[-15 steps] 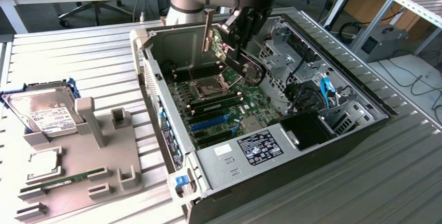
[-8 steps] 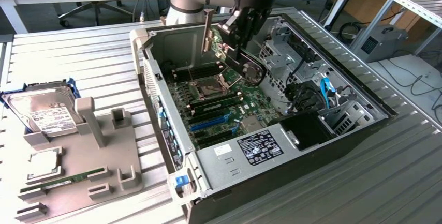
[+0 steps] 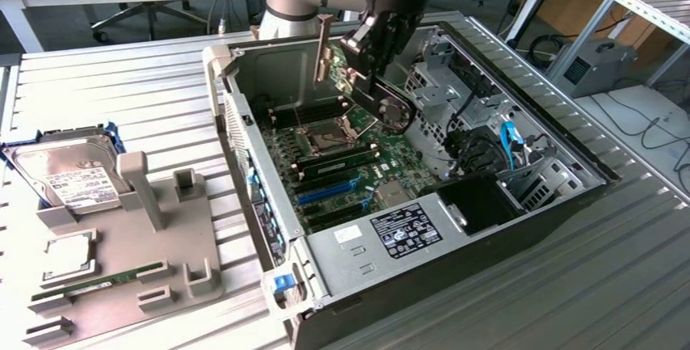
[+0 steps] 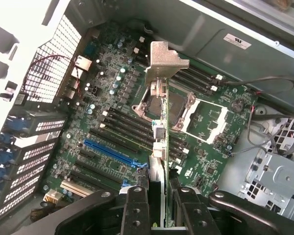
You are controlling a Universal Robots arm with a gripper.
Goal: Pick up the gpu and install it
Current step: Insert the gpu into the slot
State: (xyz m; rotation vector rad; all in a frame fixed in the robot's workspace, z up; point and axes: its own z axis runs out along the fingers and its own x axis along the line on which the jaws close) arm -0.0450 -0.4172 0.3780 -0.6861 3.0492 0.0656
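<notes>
Gpu [image 4: 161, 98] edge-on in my gripper [image 4: 161, 198], jaws clamped on the card, bracket end farthest from me. It hangs over the motherboard [image 4: 112, 127] inside the open case [image 3: 431, 237], not seated in any slot.

Edge-on gpu [image 4: 161, 139] over motherboard [image 4: 103, 98]: faces unseen, held end hidden inside gripper [image 4: 161, 193]; sticker [image 3: 406, 230] print beside motherboard unreadable.

Bright, even light on the slatted table [image 3: 129, 83]. Soft shadow inside the computer case [image 3: 356, 285]; wrist view burns out white beyond its wall
</notes>
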